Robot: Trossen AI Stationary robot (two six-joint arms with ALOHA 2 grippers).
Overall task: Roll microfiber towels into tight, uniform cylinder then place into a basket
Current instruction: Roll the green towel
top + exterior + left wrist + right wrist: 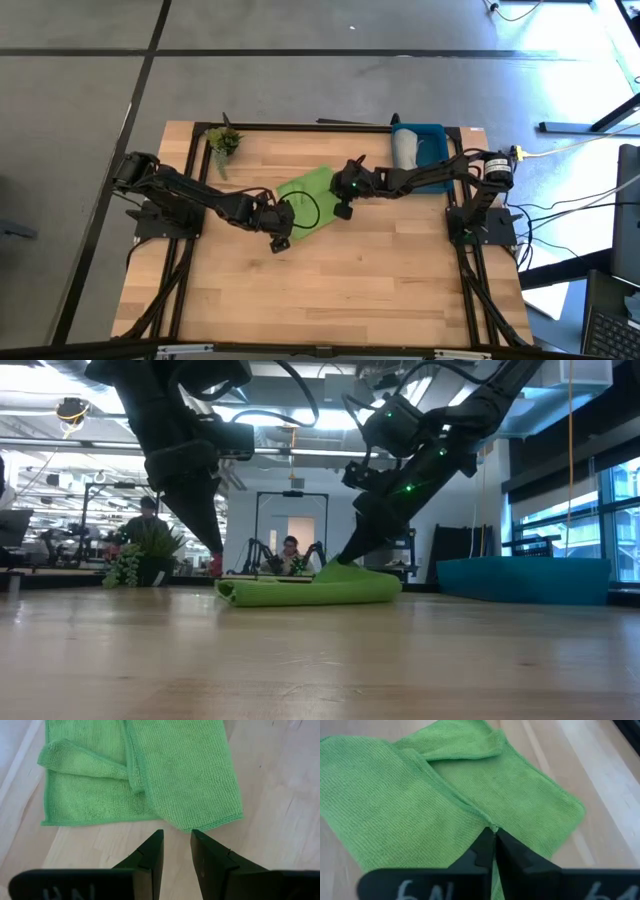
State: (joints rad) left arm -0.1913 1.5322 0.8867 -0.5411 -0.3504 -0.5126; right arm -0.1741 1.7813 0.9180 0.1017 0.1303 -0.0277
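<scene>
Pinching a folded edge of the green towel [445, 790], the right gripper [494, 836] has its fingers pressed together on the cloth, at the towel's right side mid-table. Green towel lies partly folded, layers overlapping, on the wooden table [350, 290], one part pulled up to the right gripper's fingertips. Left gripper [176, 845] hovers just off the towel's left edge, fingers a narrow gap apart, holding nothing. Grey towel [406, 148] sits rolled inside the blue basket [436, 135] at the far right corner. Small plant sprig [224, 141] at far left. Low view: people [290, 552] at desks well behind the table.
</scene>
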